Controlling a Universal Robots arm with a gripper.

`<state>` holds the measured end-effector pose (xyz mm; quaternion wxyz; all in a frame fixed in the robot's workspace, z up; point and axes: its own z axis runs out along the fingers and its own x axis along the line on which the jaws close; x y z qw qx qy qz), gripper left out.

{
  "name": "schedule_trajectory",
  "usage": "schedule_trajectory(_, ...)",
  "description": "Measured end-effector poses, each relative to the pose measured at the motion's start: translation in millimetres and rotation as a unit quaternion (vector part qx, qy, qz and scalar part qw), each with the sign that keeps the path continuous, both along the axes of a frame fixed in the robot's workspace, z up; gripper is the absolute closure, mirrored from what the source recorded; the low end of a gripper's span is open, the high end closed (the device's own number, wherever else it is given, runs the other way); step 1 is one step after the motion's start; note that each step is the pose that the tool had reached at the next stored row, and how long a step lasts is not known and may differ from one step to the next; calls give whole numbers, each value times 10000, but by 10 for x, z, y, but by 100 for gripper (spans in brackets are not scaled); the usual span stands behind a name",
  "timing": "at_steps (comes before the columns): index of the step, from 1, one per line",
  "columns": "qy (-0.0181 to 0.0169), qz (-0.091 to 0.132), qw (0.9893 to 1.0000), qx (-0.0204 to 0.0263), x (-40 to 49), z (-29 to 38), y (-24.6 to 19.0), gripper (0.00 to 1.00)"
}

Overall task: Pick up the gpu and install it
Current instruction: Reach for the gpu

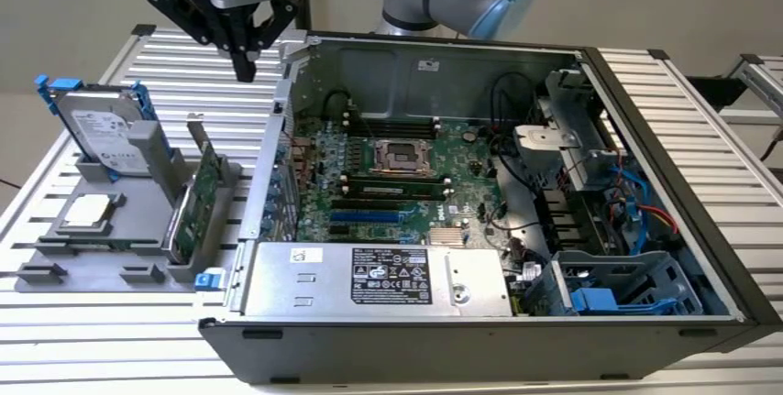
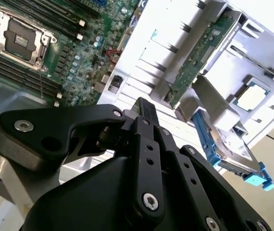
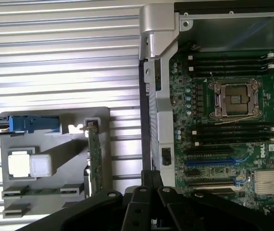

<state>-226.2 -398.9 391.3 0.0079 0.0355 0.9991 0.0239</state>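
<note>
- So, starting at the exterior view's left: the silver hard drive [image 1: 104, 129] in its blue frame stands up in the grey holder tray [image 1: 135, 262], with the little square CPU chip [image 1: 92, 212] lying flat in front of it.
- Next over, the gpu [image 1: 196, 201] stands on edge in a slot of that same tray, green board showing, just beside the case's outer wall. You can see it edge-on in the first wrist view [image 3: 95, 159] and in the second wrist view too [image 2: 199, 53].
- The gripper [image 1: 245, 70] hangs above the gpu's far end and well clear of it, fingers pinched together to a point with nothing between them. Both wrist views [image 2: 144, 103] [image 3: 151, 174] show the same thing.
- Right of that is the open PC case [image 1: 685, 184] lying on the slatted table [image 1: 183, 56], motherboard [image 1: 423, 189] exposed, CPU socket [image 1: 398, 155] near the middle, power supply [image 1: 367, 276] along the near edge.
</note>
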Motion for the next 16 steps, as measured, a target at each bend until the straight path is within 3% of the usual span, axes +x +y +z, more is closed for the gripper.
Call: schedule_trajectory(16,1,0,10000,2,-50,0,-1,100)
